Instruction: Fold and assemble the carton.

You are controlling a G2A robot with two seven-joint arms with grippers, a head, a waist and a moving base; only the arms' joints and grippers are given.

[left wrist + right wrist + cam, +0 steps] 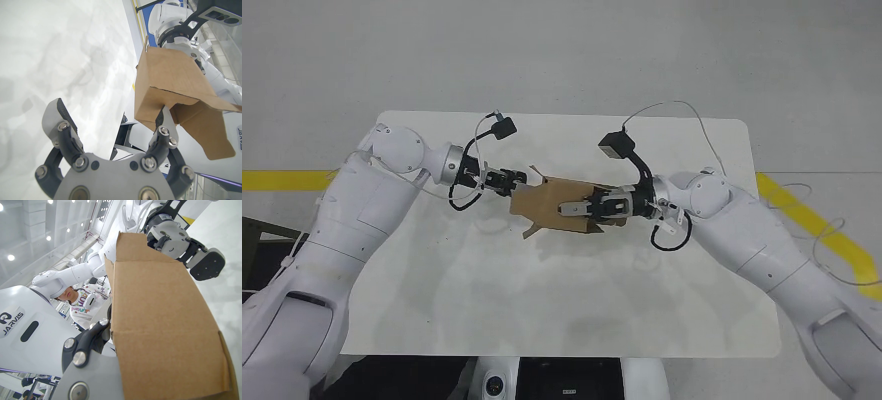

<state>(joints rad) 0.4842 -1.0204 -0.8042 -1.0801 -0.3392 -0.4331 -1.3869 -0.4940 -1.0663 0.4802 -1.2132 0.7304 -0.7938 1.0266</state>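
On my left side I am holding my left gripper (508,182) spread wide over the white table (692,300), right at the left end of the carton (552,200). It is gripping nothing. In the left wrist view one finger (62,115) is standing in free air above the table. The other finger (166,121) is touching the carton's end, its tip tucked under the edge where a loose flap (208,136) is hanging open. In the right wrist view the free finger's dark pad (207,265) is showing just beside the carton's far corner, apart from the cardboard.

The carton is lying between my two grippers, near the middle of the table, running lengthwise from one arm to the other. It is brown cardboard opened into a box-like sleeve, and the end flaps on my left gripper's side are sticking outward, unfolded. It seems to be lifted off the tabletop, though I cannot tell for sure.

On my right side I am clamping my right gripper (580,209) onto the carton, reaching along its upper face from the right end. The jaws are nearly closed on a cardboard wall. One finger link (90,332) is showing against the near face of the panel, and the other is hidden behind it.
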